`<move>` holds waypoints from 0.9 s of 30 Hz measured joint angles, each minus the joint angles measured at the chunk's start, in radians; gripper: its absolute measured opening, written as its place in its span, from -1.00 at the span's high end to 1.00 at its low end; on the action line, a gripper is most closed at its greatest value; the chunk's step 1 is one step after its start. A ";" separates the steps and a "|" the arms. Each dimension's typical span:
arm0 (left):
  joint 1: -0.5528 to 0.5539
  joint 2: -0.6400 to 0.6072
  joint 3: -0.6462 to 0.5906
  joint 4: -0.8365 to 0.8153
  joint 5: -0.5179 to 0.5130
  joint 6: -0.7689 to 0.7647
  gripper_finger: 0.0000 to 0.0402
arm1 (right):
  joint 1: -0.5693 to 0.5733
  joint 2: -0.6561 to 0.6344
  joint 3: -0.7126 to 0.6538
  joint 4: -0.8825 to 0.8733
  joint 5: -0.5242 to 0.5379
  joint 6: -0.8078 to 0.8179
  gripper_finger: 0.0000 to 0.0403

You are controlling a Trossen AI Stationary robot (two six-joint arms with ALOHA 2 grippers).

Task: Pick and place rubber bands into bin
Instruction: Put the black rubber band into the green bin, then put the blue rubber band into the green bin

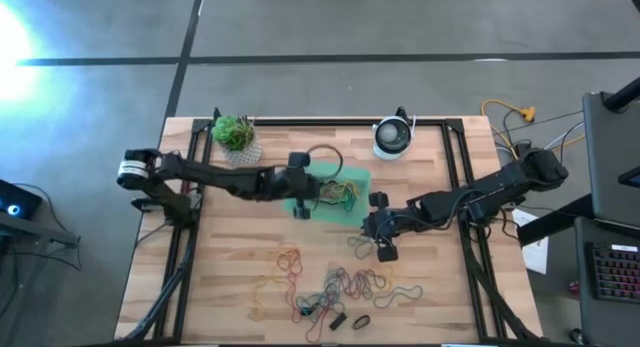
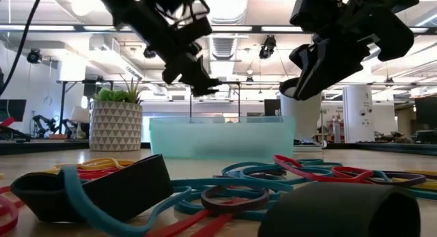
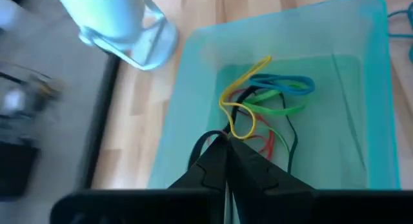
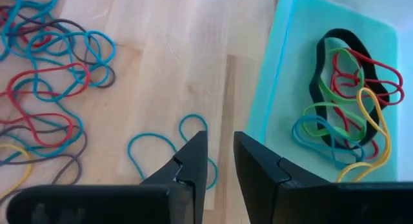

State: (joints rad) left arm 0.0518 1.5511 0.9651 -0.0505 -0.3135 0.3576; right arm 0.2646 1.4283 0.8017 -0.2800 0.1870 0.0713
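A: From above, where do the arms sit?

B: The left gripper [image 1: 303,195] hangs over the near-left edge of the shallow translucent green plastic bin [image 1: 352,175] in the middle of the pale wooden slatted table [image 1: 220,257]. The right gripper [image 1: 381,239] is just off the bin's front right corner, above bare wood. The thin coloured rubber bands [image 1: 340,287] lie scattered across the table's front half, and a few already rest inside the bin. A small white pot with a green plant [image 1: 236,137] and a round white and dark device [image 1: 393,138] stand at the back edge.

A: And level with the table?

B: Bands [image 2: 225,196] fill the foreground, the bin [image 2: 218,138] stands behind them, and both grippers hang above it. The patterned pot [image 2: 116,124] is beside the bin.

A: The left wrist?

B: Its dark fingers [image 3: 216,169] are pressed together, with a dark thin band at their tips, though I cannot tell whether it is pinched. Below them, yellow, green, blue and red bands [image 3: 264,101] lie in the bin [image 3: 200,75].

A: The right wrist?

B: Its fingers [image 4: 190,162] stand a narrow gap apart, holding nothing, over wood beside the bin wall [image 4: 274,62]. A blue band [image 4: 155,150] lies just ahead of them, and a tangle of bands [image 4: 348,101] rests in the bin.
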 joint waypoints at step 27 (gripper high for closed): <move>-0.175 -0.178 -0.018 -0.251 0.087 -0.257 0.40 | 0.004 -0.019 -0.095 0.007 -0.104 0.084 0.57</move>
State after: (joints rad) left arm -0.1229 1.3727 0.9473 -0.3011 -0.2265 0.1005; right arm 0.2684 1.4097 0.7066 -0.2733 0.0832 0.1548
